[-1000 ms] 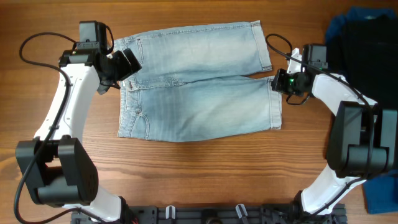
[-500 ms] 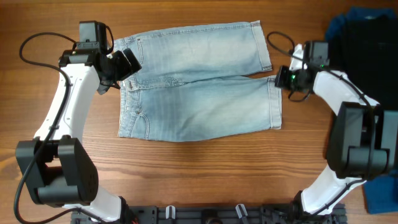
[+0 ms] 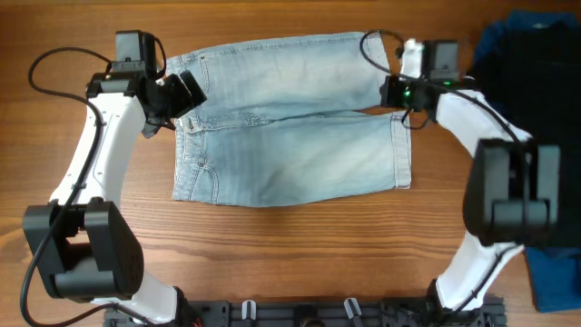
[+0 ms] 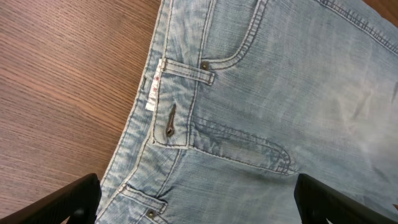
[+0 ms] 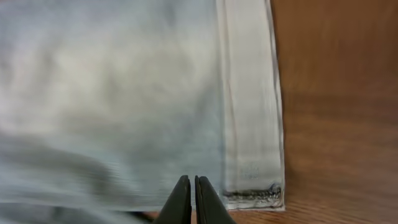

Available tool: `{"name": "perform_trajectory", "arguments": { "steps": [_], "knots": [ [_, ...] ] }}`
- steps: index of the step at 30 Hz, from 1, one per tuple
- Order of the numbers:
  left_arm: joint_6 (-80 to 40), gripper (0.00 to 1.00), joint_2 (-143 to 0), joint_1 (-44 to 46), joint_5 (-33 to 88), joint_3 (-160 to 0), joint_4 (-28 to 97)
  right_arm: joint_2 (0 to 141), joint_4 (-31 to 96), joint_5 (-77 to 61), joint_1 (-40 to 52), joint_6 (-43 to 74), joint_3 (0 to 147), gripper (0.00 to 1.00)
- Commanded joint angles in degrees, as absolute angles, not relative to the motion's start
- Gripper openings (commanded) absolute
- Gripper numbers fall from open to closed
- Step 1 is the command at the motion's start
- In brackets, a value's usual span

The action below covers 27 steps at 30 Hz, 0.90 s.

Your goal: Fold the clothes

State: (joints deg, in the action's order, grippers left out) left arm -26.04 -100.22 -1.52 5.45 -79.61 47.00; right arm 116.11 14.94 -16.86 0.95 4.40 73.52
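Observation:
The clothes, light blue denim shorts [image 3: 290, 118], lie flat on the wooden table with the waistband to the left and both hemmed legs to the right. My left gripper [image 3: 186, 95] hovers over the waistband with its jaws wide open. In the left wrist view, its black fingertips [image 4: 68, 202] frame the fly and belt loop of the shorts [image 4: 261, 93], and my left gripper [image 4: 199, 211] holds nothing. My right gripper [image 3: 388, 91] is at the far leg's hem. In the right wrist view my right gripper [image 5: 193, 186] is shut, its tips over the near corner of the leg [image 5: 124, 93], with nothing visibly pinched.
A black and dark blue pile of garments [image 3: 536, 54] sits at the far right. Another blue garment [image 3: 554, 282] lies at the right front corner. Bare wood [image 3: 290, 254] stretches in front of the shorts.
My right gripper has moved away from the gap between the two legs toward the far leg's hem, staying shut. The left arm and the shorts have not moved.

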Motion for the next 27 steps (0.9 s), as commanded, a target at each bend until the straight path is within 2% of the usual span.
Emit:
{"name": "perform_trajectory", "arguments": {
  "steps": [1,9,10,12,13,17,20,21,24,27],
  "knots": [
    [-25.74,1.0,-100.29,-1.83,4.89,-79.72,47.0,119.33,15.92,-12.12,0.73,3.11,73.36,0.04],
    [-25.74,1.0,-100.29,-1.83,4.89,-79.72,47.0,113.73,21.82,-0.86,0.6,4.69,73.49,0.04],
    [-25.74,1.0,-100.29,-1.83,4.89,-79.72,47.03,112.27,21.39,-0.91,0.6,4.69,73.6,0.09],
    [-25.74,1.0,-100.29,-1.83,4.89,-79.72,47.0,109.27,21.37,-1.98,0.6,4.67,74.5,0.28],
    [-25.74,1.0,-100.29,-1.83,4.89,-79.72,47.0,106.3,23.2,-2.94,0.6,4.8,75.33,0.3],
    [-25.74,1.0,-100.29,-1.83,4.89,-79.72,47.0,94.98,37.28,-2.7,-0.25,14.15,76.14,0.33],
    [-25.74,1.0,-100.29,-1.83,4.89,-79.72,47.0,87.81,59.44,-1.48,-1.37,24.05,75.94,0.33],
    [-25.74,1.0,-100.29,-1.83,4.89,-79.72,47.0,87.31,63.02,-0.64,-1.37,26.09,75.61,0.33],
    [-25.74,1.0,-100.29,-1.83,4.89,-79.72,47.0,87.24,70.76,-0.62,-1.37,32.51,73.17,0.33],
    [-25.74,1.0,-100.29,-1.83,4.89,-79.72,47.0,87.13,69.34,-1.78,-1.37,39.16,66.57,0.36]
  ]
}}
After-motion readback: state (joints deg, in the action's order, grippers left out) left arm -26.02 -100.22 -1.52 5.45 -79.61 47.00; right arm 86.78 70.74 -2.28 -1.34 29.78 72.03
